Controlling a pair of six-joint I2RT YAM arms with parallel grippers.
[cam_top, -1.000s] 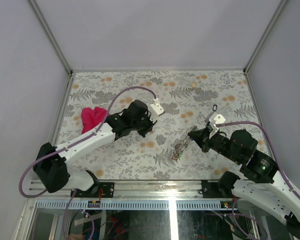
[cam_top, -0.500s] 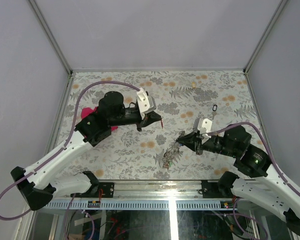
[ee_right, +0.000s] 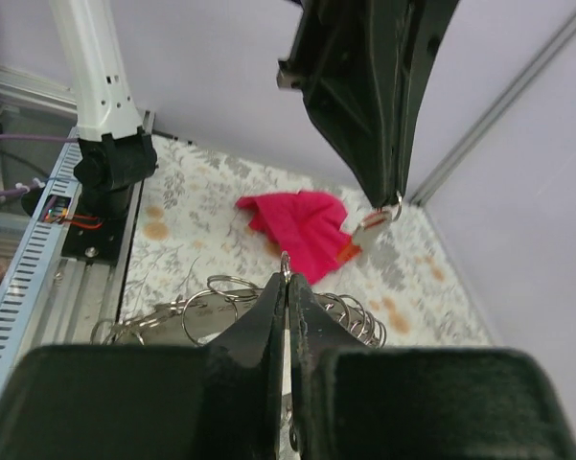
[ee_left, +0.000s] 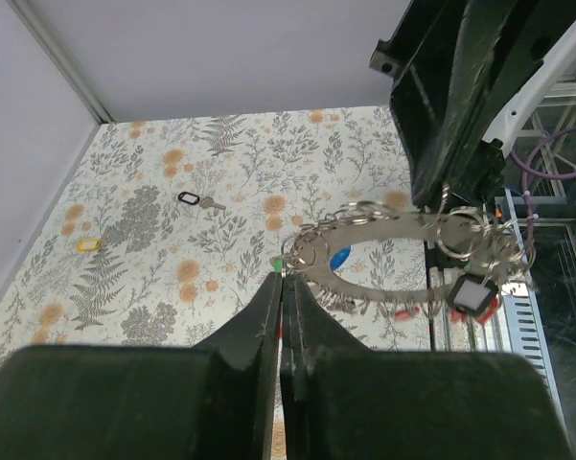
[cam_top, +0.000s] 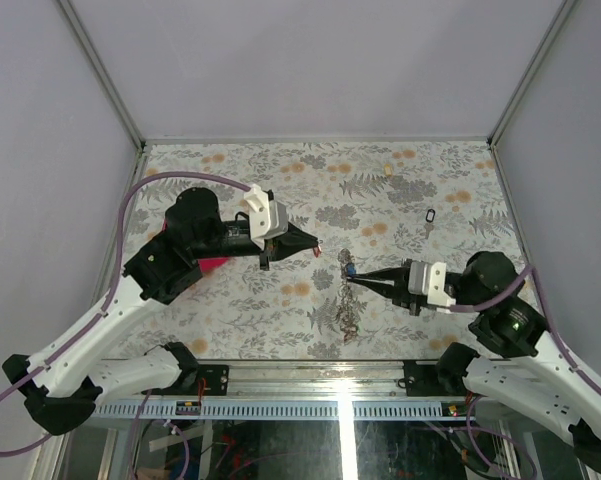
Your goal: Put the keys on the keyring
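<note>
My right gripper [cam_top: 352,279] is shut on a small ring of the keyring [cam_top: 350,308], a grey metal band fringed with split rings and tagged keys. The keyring hangs from it above the near middle of the table and also shows in the left wrist view [ee_left: 358,287] and the right wrist view [ee_right: 187,331]. My left gripper [cam_top: 313,246] is shut on a key with a red tag [ee_right: 369,228], held in the air just left of the keyring. A black-tagged key [cam_top: 428,215] lies on the table at the far right, and a cream tag [cam_top: 390,170] lies further back.
A magenta cloth [ee_right: 302,225] lies on the left side of the floral table [cam_top: 280,300], partly under the left arm. Grey walls close off the left, back and right. The metal rail with both arm bases [cam_top: 310,378] runs along the near edge.
The right gripper has lifted the keyring higher and carried it left. The left gripper has swung right with its red-tagged key, and its arm has risen over the cloth.
</note>
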